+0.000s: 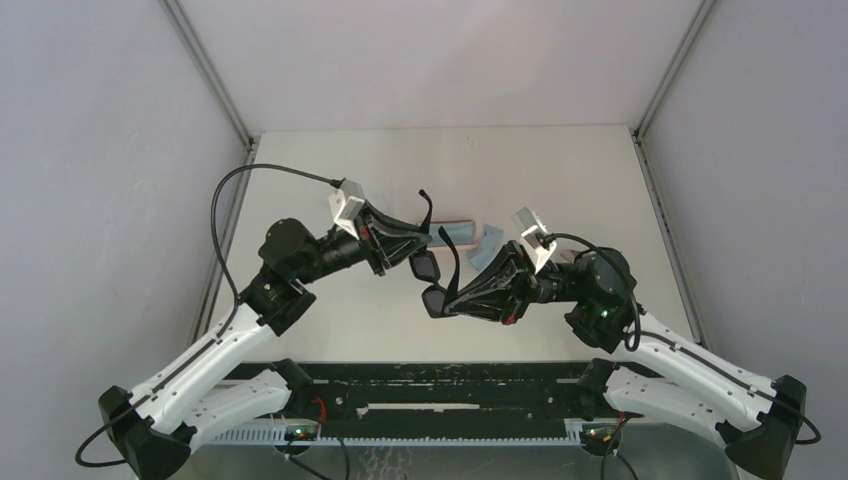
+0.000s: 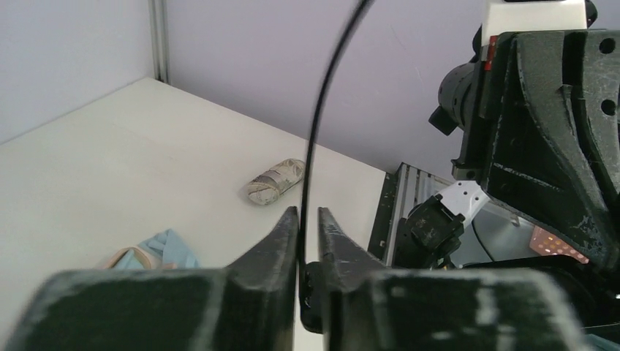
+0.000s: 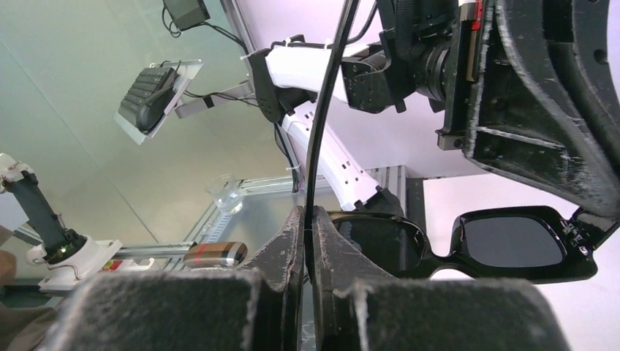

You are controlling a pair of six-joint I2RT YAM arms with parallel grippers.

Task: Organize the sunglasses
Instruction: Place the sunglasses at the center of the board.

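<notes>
The black-framed sunglasses point(image 1: 427, 268) hang in the air between my two grippers, above the middle of the table. My left gripper point(image 1: 404, 250) is shut on one thin black arm point(image 2: 309, 161), which rises between its fingertips point(image 2: 291, 223). My right gripper point(image 1: 449, 297) is shut on the other thin arm point(image 3: 322, 124). The frame front with its dark lenses point(image 3: 512, 245) shows just left of the right gripper point(image 3: 308, 213). The left gripper point(image 2: 308, 213) faces the right gripper's body point(image 2: 556, 124). The white-framed sunglasses are out of view.
A pink oval case with light-blue cloth point(image 1: 466, 232) lies on the table behind the grippers; it also shows in the left wrist view point(image 2: 157, 248). A pale patterned case point(image 2: 274, 180) lies on the right part of the table. A striped case point(image 3: 214, 254) shows low in the right wrist view.
</notes>
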